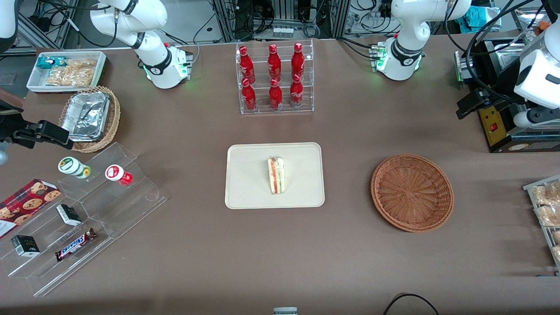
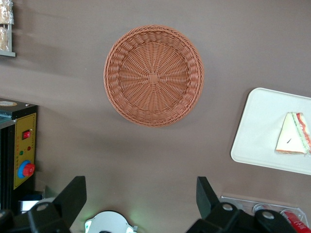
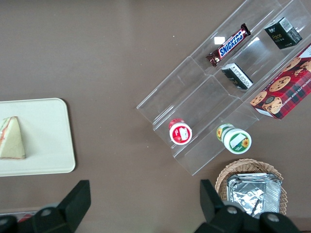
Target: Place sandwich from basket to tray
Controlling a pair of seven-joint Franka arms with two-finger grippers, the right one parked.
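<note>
- Black fingers of the gripper spread wide and released, nothing between them; hung high over brown tablecloth toward the working arm's end, well apart from every task item.
- Closest to those fingertips yet clear of them in the left wrist view: the basket, round, shallow, reddish-brown wicker, bare weave across its whole floor.
- Farther out: the tray, flat, cream-beige, smooth, with rounded corners and a low rim, carrying the sandwich.
- Shown from the front, mid-frame: tray and basket side by side and apart; sandwich near the tray's centre, filling edge up, red-orange and green stripes between white bread.
- Shown only from the wrist cameras: the wedge's broad triangular white face.
- Upper middle of the front frame: clear acrylic rack of red bottles, farther from the camera than the tray.
</note>
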